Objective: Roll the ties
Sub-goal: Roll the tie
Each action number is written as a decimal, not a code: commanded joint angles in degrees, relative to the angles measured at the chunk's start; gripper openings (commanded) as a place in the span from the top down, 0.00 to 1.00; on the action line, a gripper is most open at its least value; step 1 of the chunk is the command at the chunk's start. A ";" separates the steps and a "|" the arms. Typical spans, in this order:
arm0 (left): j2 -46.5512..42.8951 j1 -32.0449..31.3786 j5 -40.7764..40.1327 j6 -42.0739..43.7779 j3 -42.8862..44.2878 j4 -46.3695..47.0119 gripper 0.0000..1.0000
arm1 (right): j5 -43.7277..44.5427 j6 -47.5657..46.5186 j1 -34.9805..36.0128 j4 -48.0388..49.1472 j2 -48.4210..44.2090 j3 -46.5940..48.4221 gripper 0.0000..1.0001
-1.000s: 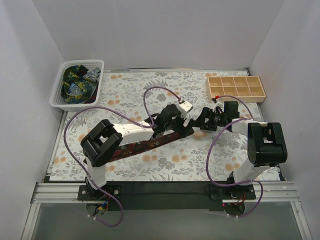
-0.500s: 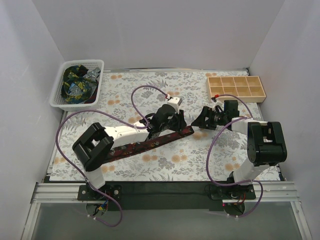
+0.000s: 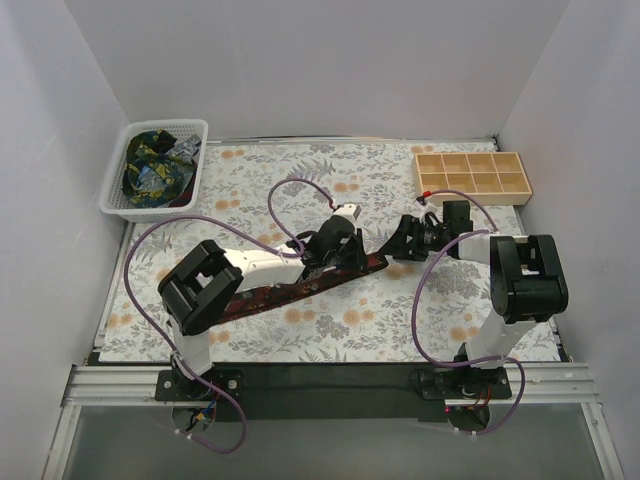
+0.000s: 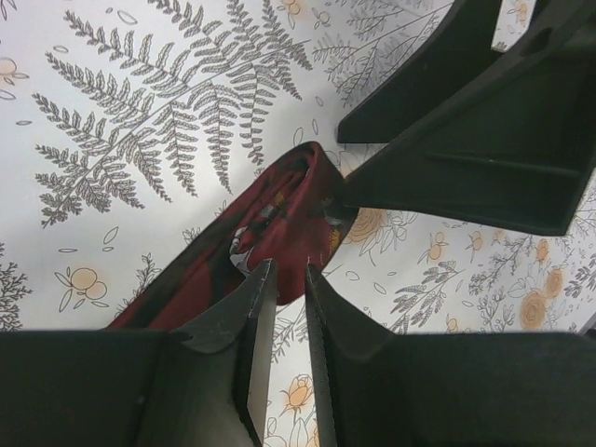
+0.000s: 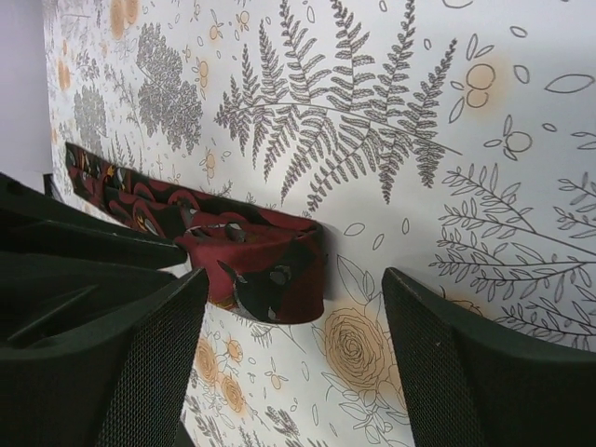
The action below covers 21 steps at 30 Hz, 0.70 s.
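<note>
- Since a second back my left gripper (image 4: 291,272) has squeezed in from wide. It's now pinched on the folded end of the maroon tie (image 3: 290,288).
- The tie lies diagonally across the floral cloth (image 3: 400,320).
- My right gripper (image 5: 296,275) gapes wide, facing that fold.
- The other ties (image 3: 150,165) are heaped in the white basket (image 3: 168,124) at the far left.

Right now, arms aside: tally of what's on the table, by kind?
tie, laid out: 1
basket: 1, holding a heap of ties I can't count
tray: 1
Total: 3, heap aside
</note>
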 commanded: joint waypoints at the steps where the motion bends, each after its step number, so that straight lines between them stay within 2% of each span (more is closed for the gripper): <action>1: 1.29 0.16 -0.24 -1.76 0.19 0.10 0.81 | -1.34 -1.63 0.89 0.33 1.25 1.72 0.32; 21: 3.84 0.24 -1.38 -3.17 -0.52 -0.77 0.83 | -2.93 -4.36 4.32 -1.87 5.47 1.10 0.43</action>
